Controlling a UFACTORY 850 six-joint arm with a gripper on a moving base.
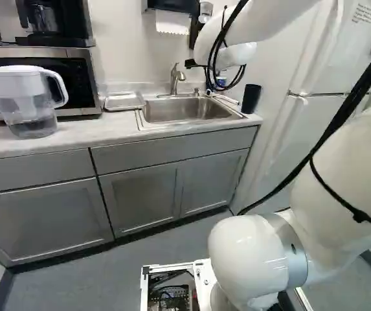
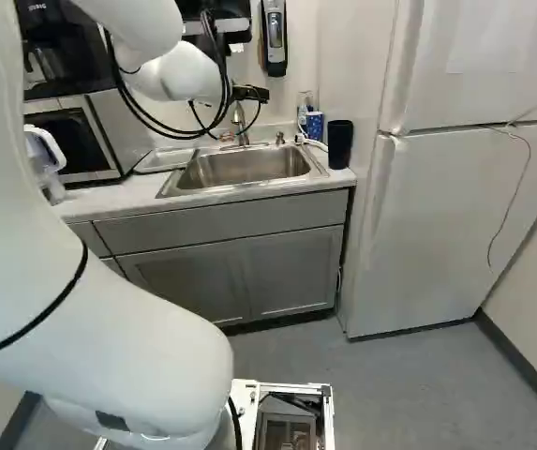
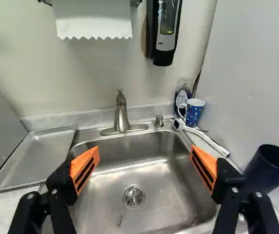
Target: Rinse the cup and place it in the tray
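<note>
- Left base view: spot the dark cup (image 1: 251, 98), probably the one meant, upright on the bench (image 1: 75, 137) at three o'clock from the sink (image 1: 188, 111), taking the faucet (image 1: 175, 81) as twelve. Find the tray (image 1: 124, 101) at nine.
- Right base view: note walls flaring towards the rim. Expect a light, stiff body, likely plastic; cannot confirm from here. Avoid brushing the patterned cup (image 2: 315, 126), near it at ten to eleven, likely paper and easily crushed.
- Wrist view: see the jaws spread wide over the sink, pinching nothing, with the dark cup outside them at three. Take hold across the outer wall, a little below the rim, from opposite sides. Expect smooth, tapering walls to slip once wet; squeeze firmly, without crushing.
</note>
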